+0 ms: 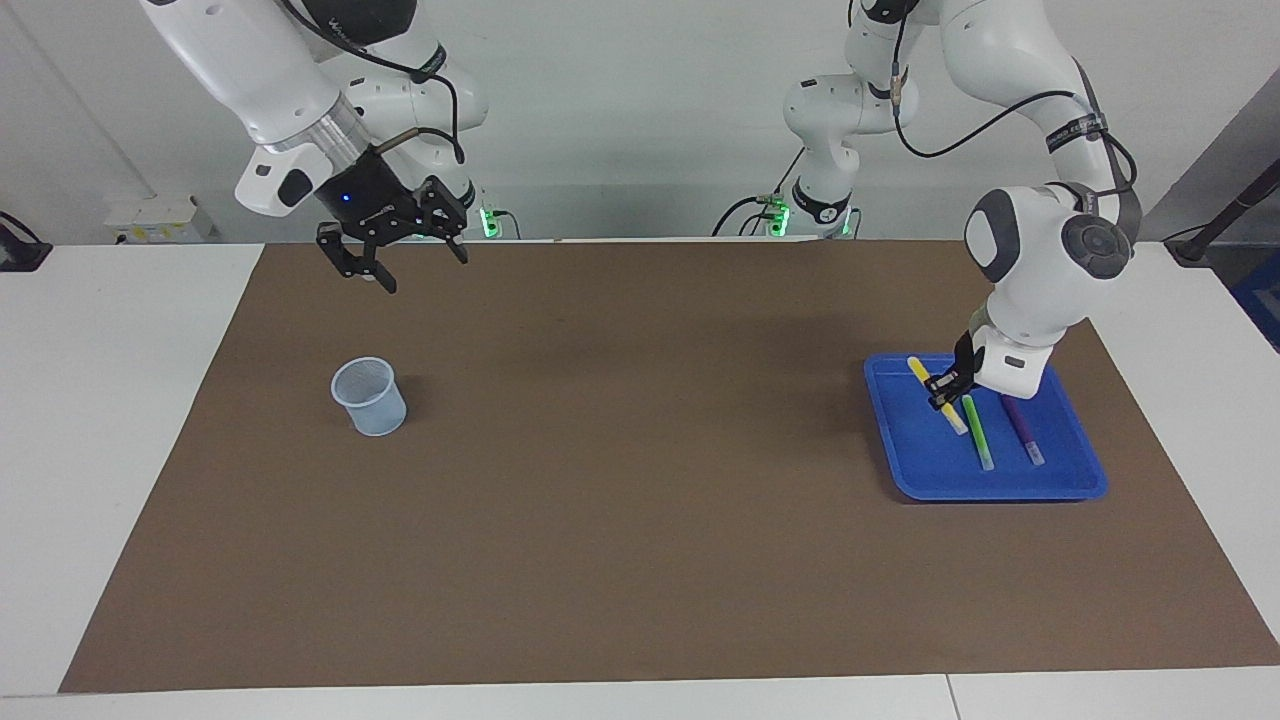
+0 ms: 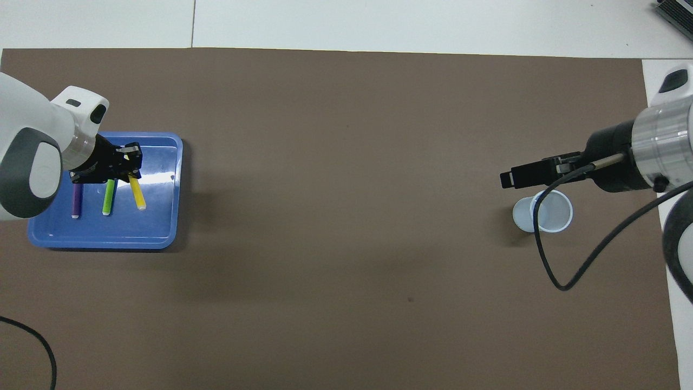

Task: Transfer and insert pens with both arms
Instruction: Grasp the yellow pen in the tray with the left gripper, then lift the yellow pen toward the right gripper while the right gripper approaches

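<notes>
Here we see the left claw (image 1: 944, 387) clamped together on the yellow pen (image 1: 936, 395), over the blue tray (image 1: 1000, 485) at the left arm's end of the surface (image 1: 640, 560). The facing view shows the pen tilted, one end raised above the tray floor; the overhead view does not show that lift, but it lays out all three pens side by side under the claw (image 2: 130, 165): the yellow pen (image 2: 137, 193) in the grip, the green pen (image 2: 109, 199) just beside it and the purple pen (image 2: 77, 200) beside that, both lying in the tray (image 2: 97, 238).

The right claw (image 1: 400, 262) hangs with its fingers apart, holding nothing, over the brown mat (image 2: 346, 303) near the pale cup (image 1: 369, 397). From overhead this claw (image 2: 533, 174) seems to sit at the cup's rim (image 2: 543, 211); the facing view shows it well above.

Between the two claws the mat lies bare, a broad stretch reaching to the mat's edges, with white surface showing around it.
</notes>
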